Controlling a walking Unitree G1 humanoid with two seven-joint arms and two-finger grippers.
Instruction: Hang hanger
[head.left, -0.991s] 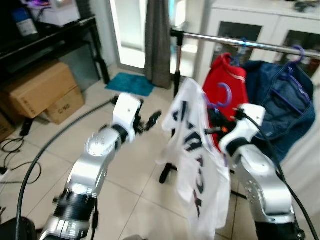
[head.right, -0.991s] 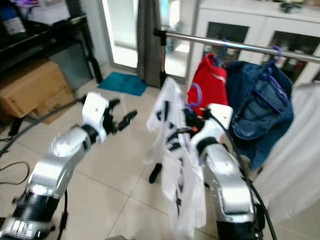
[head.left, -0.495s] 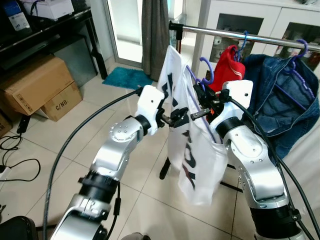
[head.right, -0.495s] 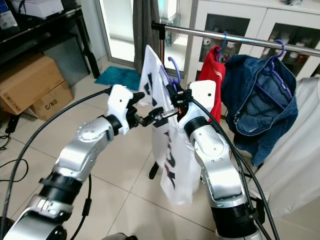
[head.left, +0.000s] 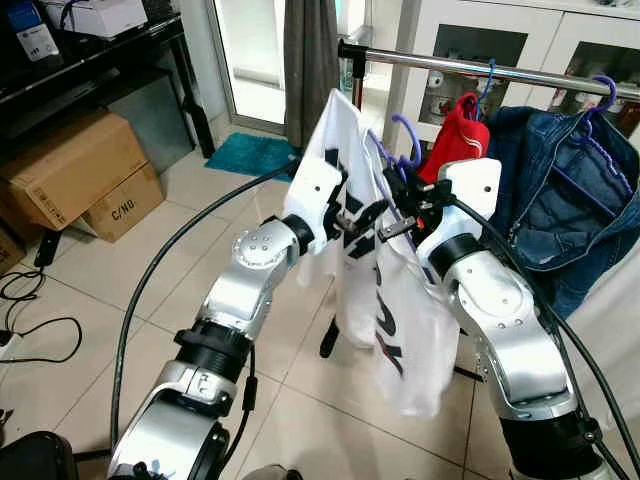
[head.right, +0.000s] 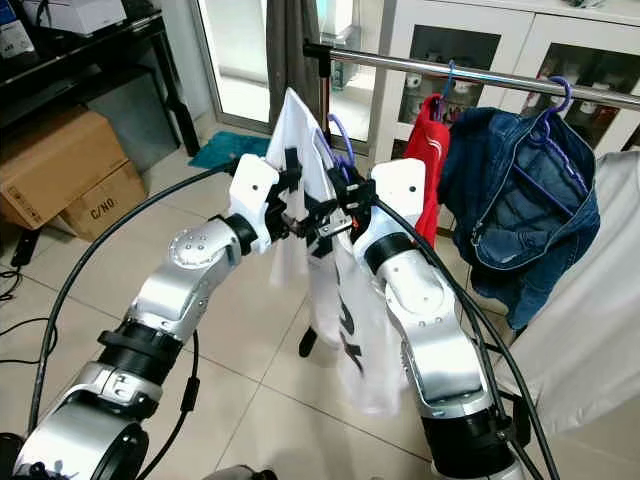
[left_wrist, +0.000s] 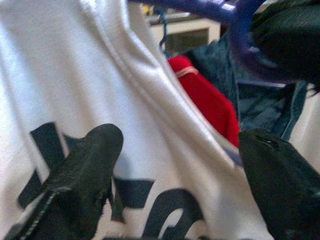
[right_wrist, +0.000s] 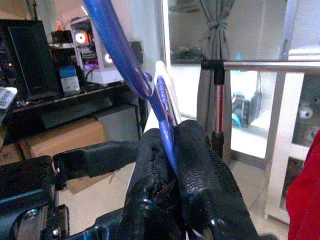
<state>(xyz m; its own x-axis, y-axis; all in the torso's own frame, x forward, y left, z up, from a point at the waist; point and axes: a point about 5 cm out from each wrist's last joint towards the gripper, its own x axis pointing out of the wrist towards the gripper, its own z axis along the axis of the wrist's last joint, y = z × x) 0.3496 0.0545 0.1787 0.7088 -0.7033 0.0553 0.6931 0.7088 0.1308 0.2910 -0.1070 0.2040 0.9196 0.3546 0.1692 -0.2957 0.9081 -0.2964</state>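
Note:
A white shirt (head.left: 385, 290) with black print hangs on a purple hanger (right_wrist: 120, 50), whose hook (head.left: 408, 135) stands below the chrome rail (head.left: 480, 68). My right gripper (right_wrist: 170, 137) is shut on the hanger's neck and holds it up in front of the rail's left end. My left gripper (left_wrist: 180, 170) is open right at the shirt's front, near the collar. One black finger (left_wrist: 85, 165) shows on each side of the cloth. In the left eye view both grippers meet at the top of the shirt (head.left: 375, 215).
A red garment (head.left: 458, 140) and a denim jacket (head.left: 570, 210) hang on the rail to the right. A white cabinet (head.left: 520, 40) stands behind it. Cardboard boxes (head.left: 70, 175) and cables (head.left: 30, 320) lie on the floor at the left, and a teal mat (head.left: 255, 155) farther back.
My left gripper has swung in from the left and now rests against the shirt's front. The right gripper has lifted the hanger and shirt closer to the rail.

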